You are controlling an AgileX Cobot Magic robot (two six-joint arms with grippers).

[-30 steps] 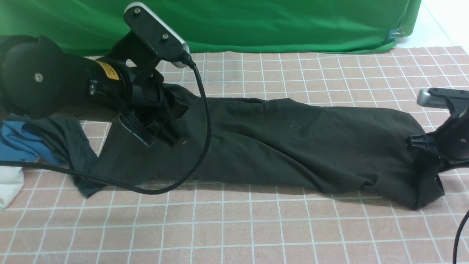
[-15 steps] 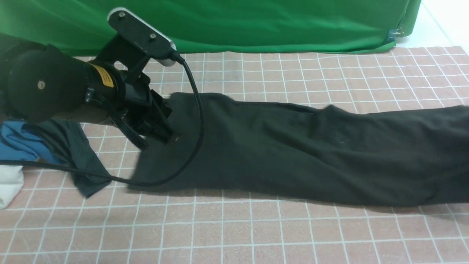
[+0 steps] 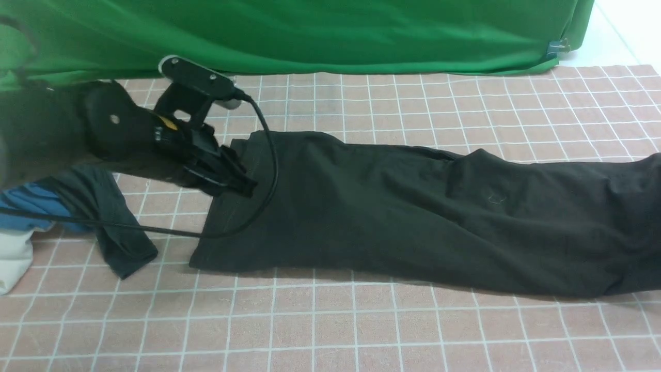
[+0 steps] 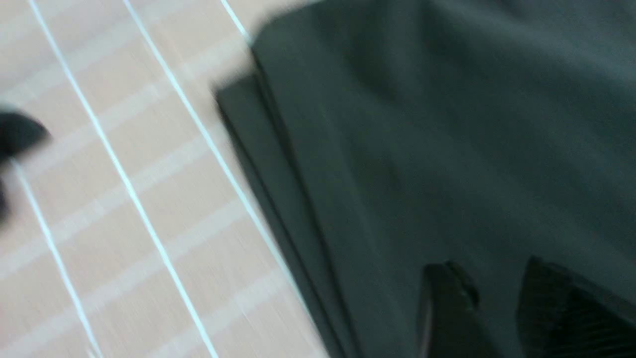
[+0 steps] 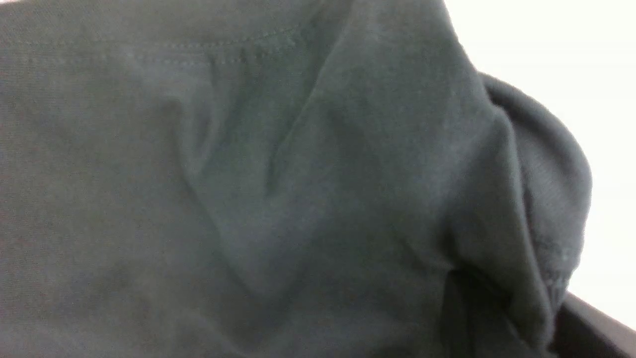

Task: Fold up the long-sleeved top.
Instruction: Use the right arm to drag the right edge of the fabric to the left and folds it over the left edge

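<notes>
The top point(image 3: 413, 212) lies across the counter point(image 3: 330, 330) as a long dark band, already narrowed lengthwise, running from beside the left gripper point(image 3: 235, 178) to the right edge of the front view and beyond it. At the top's left end the hem is layered and fairly square. The left gripper sits low over that end; in its wrist view two dark fingers point(image 4: 447, 308) stand slightly apart with cloth point(image 4: 422, 149) under and around them, but blur hides whether they pinch it, so I cannot tell their grip. The right gripper is out of the front view. Its wrist camera is filled with bunched knit point(image 5: 278, 189), suggesting cloth held close, though no fingers show clearly.

Risks: if only the upper layer is caught at the left end, the stacked layers may slide apart when lifted. Uneven pull between the ends could skew the band. The left arm's cable point(image 3: 263, 170) drapes over the top and may drag it. Beside the top's left end a grey garment point(image 3: 116, 227) with blue cloth point(image 3: 31, 209) could snag.
</notes>
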